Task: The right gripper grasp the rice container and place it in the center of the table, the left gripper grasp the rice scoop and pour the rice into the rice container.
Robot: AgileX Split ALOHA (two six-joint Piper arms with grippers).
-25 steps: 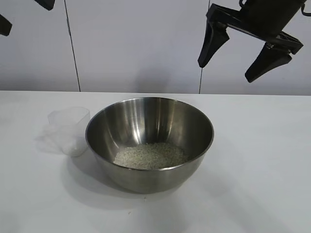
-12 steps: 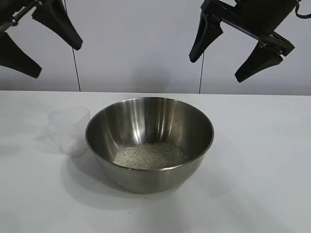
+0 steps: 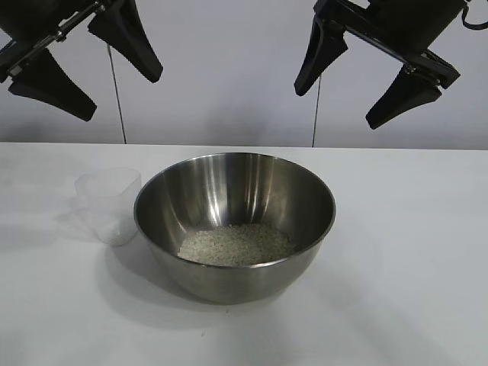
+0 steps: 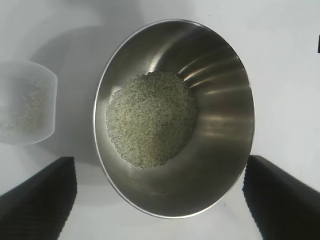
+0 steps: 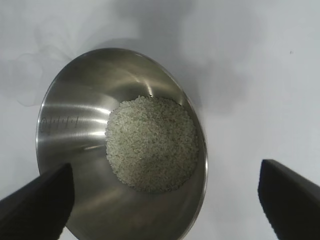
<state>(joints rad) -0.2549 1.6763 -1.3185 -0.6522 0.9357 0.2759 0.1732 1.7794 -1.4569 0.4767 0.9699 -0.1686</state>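
Rice (image 3: pixel 235 244) lies in a pale heap at the bottom of the steel bowl (image 3: pixel 235 200), which sits near the middle of the white table (image 3: pixel 412 252). Just beside the bowl, on its left in the outside view and close enough that I can't tell if they touch, stands the small clear plastic cup (image 3: pixel 109 204), upright; from above it shows a thin scatter of grains on its floor. Both arms hang in the air well above the table. The left tool (image 3: pixel 122 95) is up at the left, over the area of the cup, its two fingers spread wide with nothing between them. The right tool (image 3: pixel 335 107) is up at the right behind the bowl, fingers likewise spread wide and empty.
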